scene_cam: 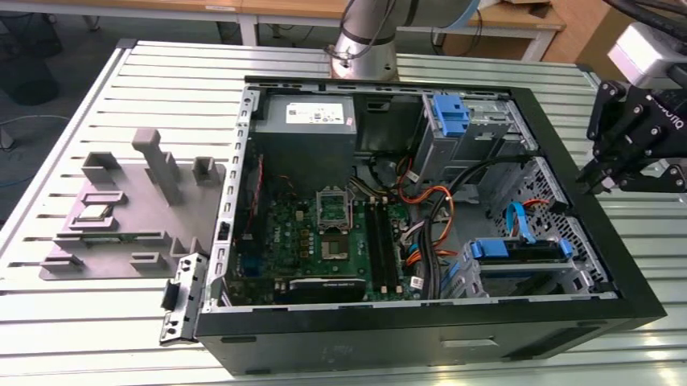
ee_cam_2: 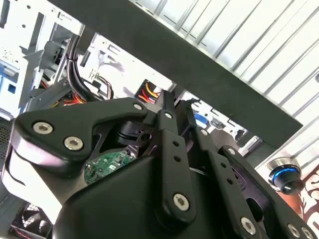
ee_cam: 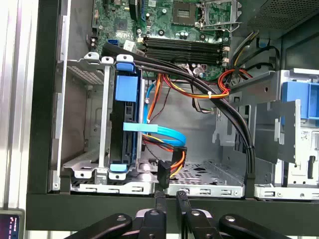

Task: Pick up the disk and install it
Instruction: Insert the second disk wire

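Black cables [ee_cam: 234, 124] and a blue ribbon cable [ee_cam: 159, 130] cross the open case [scene_cam: 429, 338] beside the drive cage [ee_cam: 105, 114]. The disk [ee_cam: 127, 112] stands edgewise in that cage, dark and blue-railed. The gripper [ee_cam: 170, 195] hangs by the case wall, slightly open and empty.

legible text: "DELL" on motherboard, "ROBOTIQ" on gripper | white sticker [scene_cam: 309, 115] on power supply box [scene_cam: 281, 138]: print cannot be made out | other motherboard [scene_cam: 311, 241] markings: likewise

Disk [ee_cam: 124, 134], blue rails, seated edgewise inside drive cage [ee_cam: 82, 124].
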Robot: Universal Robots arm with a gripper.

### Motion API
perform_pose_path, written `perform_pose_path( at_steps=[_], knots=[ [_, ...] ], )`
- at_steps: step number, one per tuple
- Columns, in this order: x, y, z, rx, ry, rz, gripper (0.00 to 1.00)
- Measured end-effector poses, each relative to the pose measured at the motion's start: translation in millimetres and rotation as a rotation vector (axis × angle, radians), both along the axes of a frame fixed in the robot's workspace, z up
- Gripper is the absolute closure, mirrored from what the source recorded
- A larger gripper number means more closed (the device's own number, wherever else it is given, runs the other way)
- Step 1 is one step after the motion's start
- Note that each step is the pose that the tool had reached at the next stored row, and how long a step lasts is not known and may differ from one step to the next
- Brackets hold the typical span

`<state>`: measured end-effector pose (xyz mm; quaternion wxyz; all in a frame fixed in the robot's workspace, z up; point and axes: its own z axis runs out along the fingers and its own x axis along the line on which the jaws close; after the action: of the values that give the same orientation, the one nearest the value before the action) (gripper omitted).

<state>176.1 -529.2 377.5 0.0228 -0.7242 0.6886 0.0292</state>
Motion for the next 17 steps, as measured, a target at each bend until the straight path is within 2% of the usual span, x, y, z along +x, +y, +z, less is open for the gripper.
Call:
perform_pose_path(
  at_steps=[17],
  knots=[
    [13.2, 8.9, 0.0, 0.0, 0.0, 0.009, 0.77]
  ],
)
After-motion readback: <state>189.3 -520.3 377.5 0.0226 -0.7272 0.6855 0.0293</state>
